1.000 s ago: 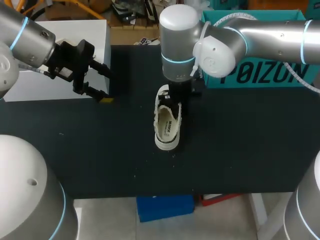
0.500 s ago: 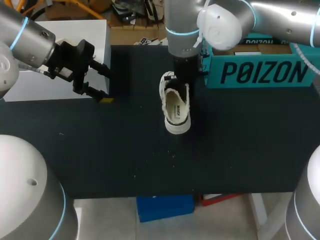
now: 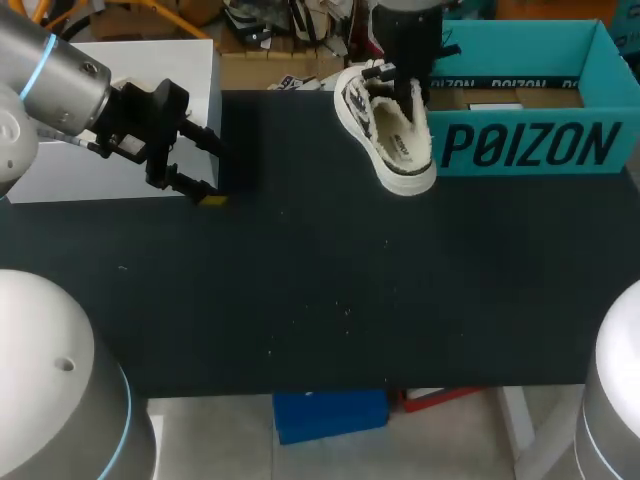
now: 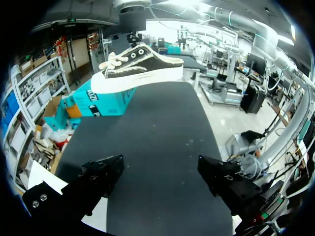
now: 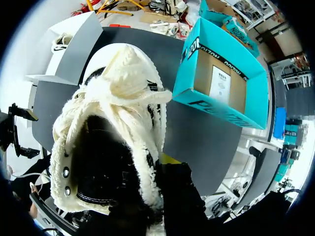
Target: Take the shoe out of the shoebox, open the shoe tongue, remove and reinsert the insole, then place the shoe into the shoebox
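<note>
Left gripper (image 3: 210,172) hangs over the table (image 3: 300,300) near its far left corner, just beside the white box (image 3: 150,65). Its fingers are spread wide with nothing between them, bare table ahead in its wrist view, with the shoe and the teal box beyond.

The shoe (image 3: 392,135) is in the air near the middle of the far edge, sole well clear of the table in the left wrist view. It hangs just outside the left wall of the shoebox (image 3: 530,150), not over the opening yet.

Right gripper (image 3: 408,88) comes down from above and is clamped on the shoe's fleecy collar (image 5: 140,123). One yellow tip shows outside the rim in the right wrist view. The other finger is hidden, likely inside the shoe.

The teal shoebox sits at the far right corner, open, with a paper card (image 5: 220,84) on its floor.

Step looks like the final one, carrying the shoe into the box.

Risks:
- The grip is on soft lining on one side only, so the shoe could slip or swing on a quick move.
- The shoe hangs close beside the box, so the sole could hit the box's left wall or near rim.
- A hit could shove or tip the light box.
- Releasing too early would leave the shoe perched on the rim or dropped on the table.
- Can't tell whether the insole lies flat; only its heel part shows.
</note>
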